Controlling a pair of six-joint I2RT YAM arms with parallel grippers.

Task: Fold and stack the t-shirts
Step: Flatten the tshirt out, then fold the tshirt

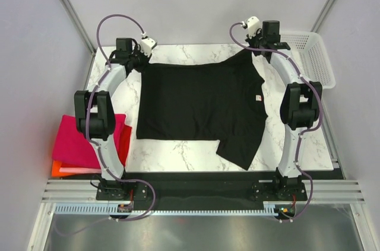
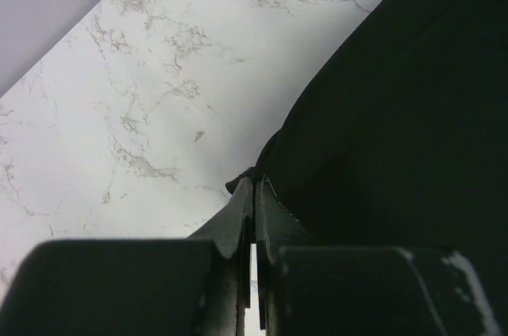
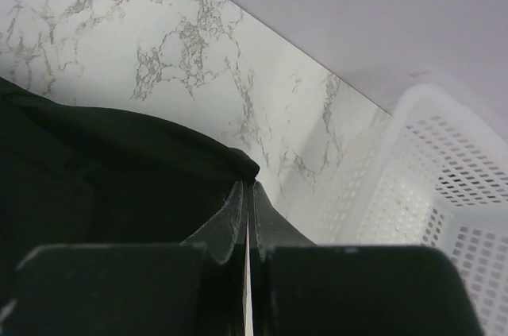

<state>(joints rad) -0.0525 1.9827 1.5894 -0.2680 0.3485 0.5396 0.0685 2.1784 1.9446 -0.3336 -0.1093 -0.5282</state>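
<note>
Near the bases, well short of the left pincer (image 2: 253, 187), the folded t-shirts (image 1: 74, 138) lie stacked, magenta over red and orange. The black t-shirt (image 1: 199, 105) is spread between both pincers, its far edge lifted off the surface, long axis left to right, collar toward the right pincer (image 3: 248, 187). Each pincer is clamped on a far corner of it. A white basket (image 1: 312, 55) stands just right of the right pincer.

You've got soft, matt cloth in the black t-shirt (image 1: 196, 105), and the tabletop (image 1: 178, 156) shows smooth, marble-veined white with a faint sheen. The basket (image 1: 312, 55) is white perforated plastic, lightly glossy.
</note>
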